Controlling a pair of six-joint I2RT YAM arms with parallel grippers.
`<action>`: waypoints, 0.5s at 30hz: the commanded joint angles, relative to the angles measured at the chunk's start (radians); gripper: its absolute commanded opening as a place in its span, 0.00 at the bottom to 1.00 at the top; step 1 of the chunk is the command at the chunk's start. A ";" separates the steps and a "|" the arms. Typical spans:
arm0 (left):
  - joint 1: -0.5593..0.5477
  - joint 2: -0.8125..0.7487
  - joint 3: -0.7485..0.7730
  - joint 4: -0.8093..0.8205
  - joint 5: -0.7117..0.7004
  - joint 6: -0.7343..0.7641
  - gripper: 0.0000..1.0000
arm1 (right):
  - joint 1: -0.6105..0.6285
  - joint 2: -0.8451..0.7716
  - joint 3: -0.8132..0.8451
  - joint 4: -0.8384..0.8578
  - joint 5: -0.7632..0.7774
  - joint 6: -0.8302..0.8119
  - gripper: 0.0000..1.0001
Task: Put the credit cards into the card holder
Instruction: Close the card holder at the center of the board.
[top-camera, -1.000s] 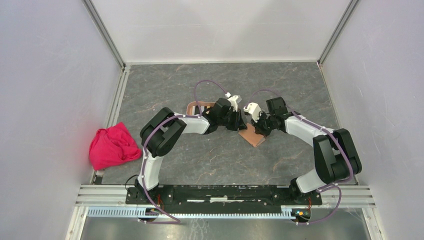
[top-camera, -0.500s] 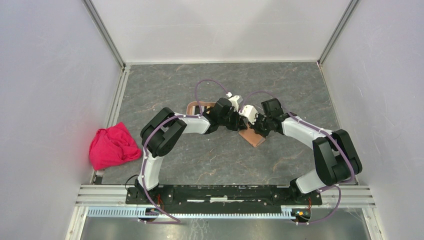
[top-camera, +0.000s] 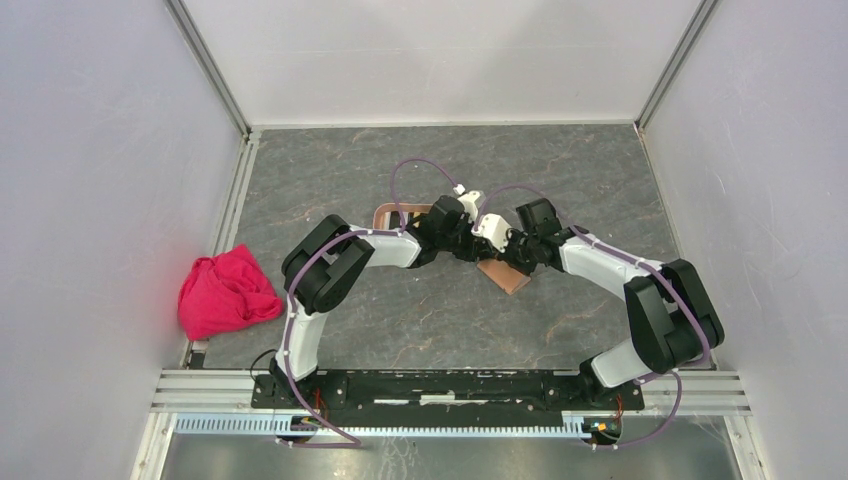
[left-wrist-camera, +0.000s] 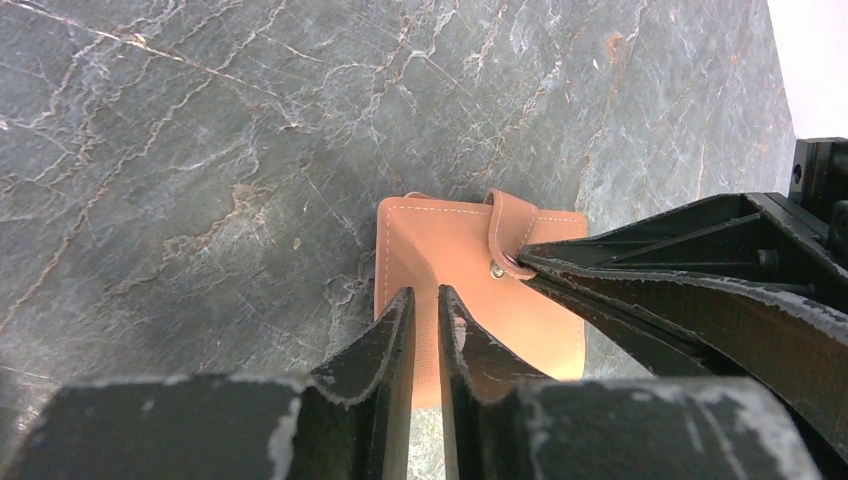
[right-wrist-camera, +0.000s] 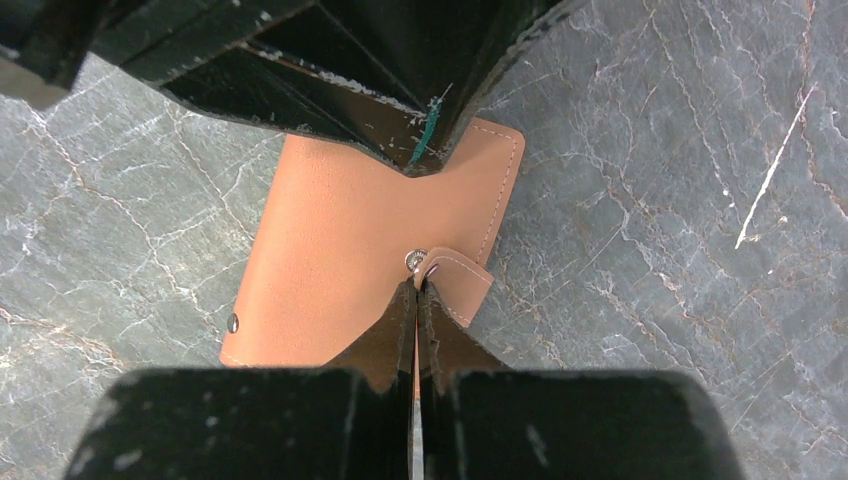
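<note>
- Top view: both arms reach in to meet near the middle of the grey marbled table (top-camera: 330, 180). The left gripper (top-camera: 481, 253) and right gripper (top-camera: 497, 257) sit nose to nose over a brown leather wallet (top-camera: 508, 275). A salmon-pink tray with cards in it lies just behind the left arm, partly hidden, apart from the wallet. A red cloth (top-camera: 228, 292) sits bunched at the table's left edge.
- Left wrist view: the left fingers (left-wrist-camera: 385, 340) stand a narrow slit apart above the flat wallet. From the right, the other arm's fingertips touch the snap tab (left-wrist-camera: 507, 225).
- Right wrist view: the right fingers (right-wrist-camera: 395, 330) are pressed fully together, tips at the free end of the tab by the metal snap (whether they pinch the leather is unclear). A thin teal sliver (right-wrist-camera: 428, 130) shows at the left fingertips. I cannot tell whether it is one of the credit cards, or whether the left gripper is grasping it.
</note>
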 joint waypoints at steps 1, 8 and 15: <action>-0.032 0.043 0.011 -0.047 0.032 0.048 0.21 | 0.028 -0.012 -0.013 0.012 -0.017 -0.022 0.00; -0.032 0.045 0.012 -0.044 0.036 0.048 0.20 | 0.063 -0.006 -0.018 -0.002 0.009 -0.052 0.00; -0.032 0.045 0.008 -0.035 0.043 0.043 0.20 | 0.114 -0.003 -0.031 -0.013 0.058 -0.086 0.00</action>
